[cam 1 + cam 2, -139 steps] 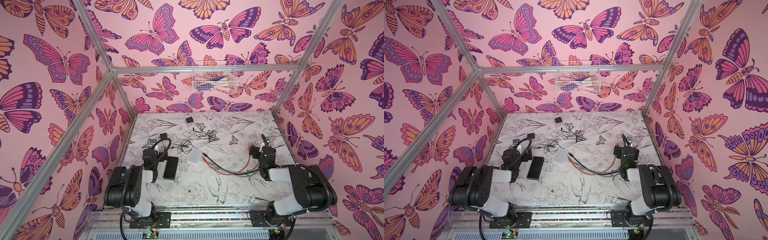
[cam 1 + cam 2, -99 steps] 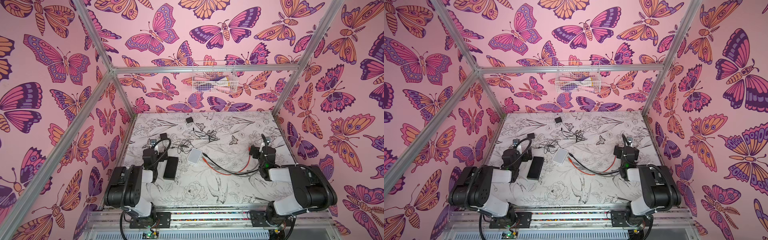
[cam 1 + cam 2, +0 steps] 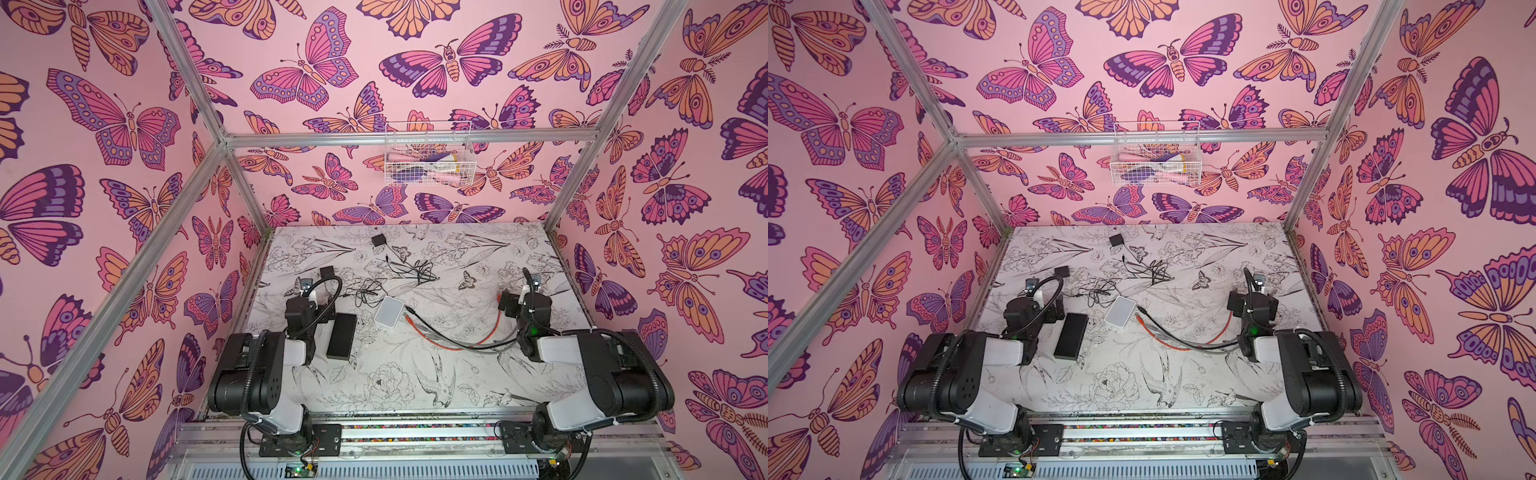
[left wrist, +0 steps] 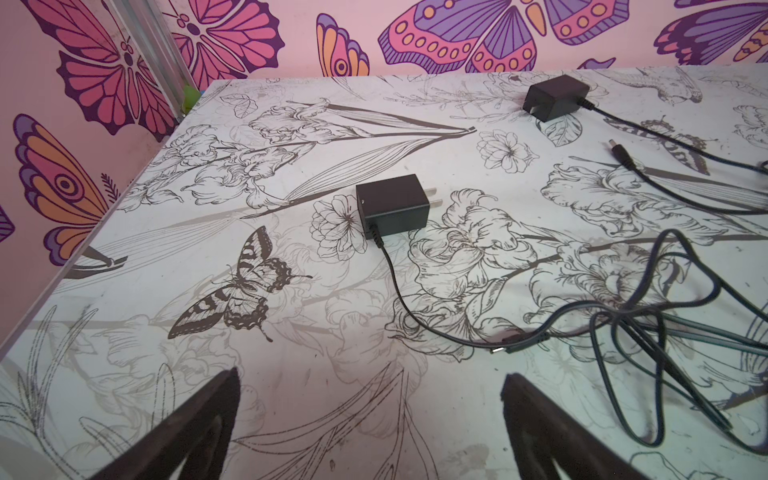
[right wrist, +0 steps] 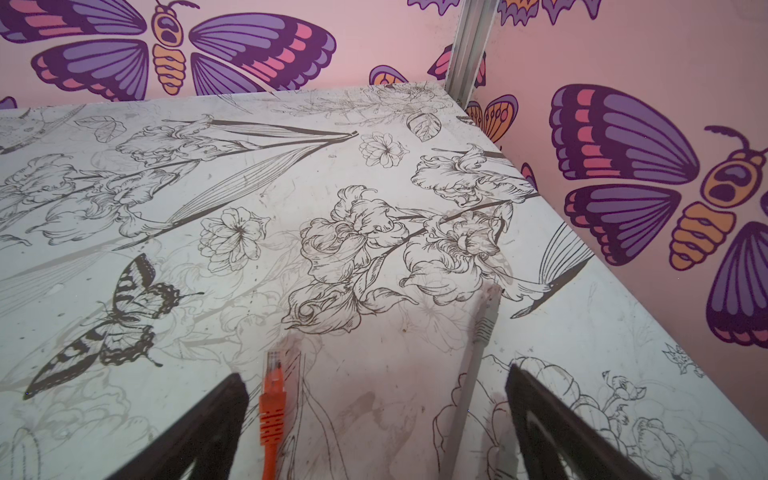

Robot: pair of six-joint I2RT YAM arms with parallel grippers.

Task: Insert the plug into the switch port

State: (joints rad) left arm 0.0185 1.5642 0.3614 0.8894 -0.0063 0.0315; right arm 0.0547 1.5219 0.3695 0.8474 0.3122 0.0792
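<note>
No legible text or labels anywhere

- Two claws: the left claw [image 4: 370, 376] and the right claw [image 5: 376, 374].
- Two black adapters, each with a thin cord: the near adapter [image 4: 392, 210] just ahead of the left claw, the far adapter [image 4: 555, 99] well beyond it.
- Two flat boxes: a black box [image 3: 341, 341] just beside the left claw, and a white box [image 3: 389, 312] between the claws, nearer the left one.
- Three long cables run from the right claw toward the white box: an orange cable [image 3: 498, 322], a black cable [image 3: 428, 326] and a grey cable [image 5: 461, 411].
- Two cable plugs near the right claw: an orange plug [image 5: 272, 395] right at it, a grey plug [image 5: 484, 328] just ahead.
- One wire basket [image 3: 428, 153], far ahead of both claws.
</note>
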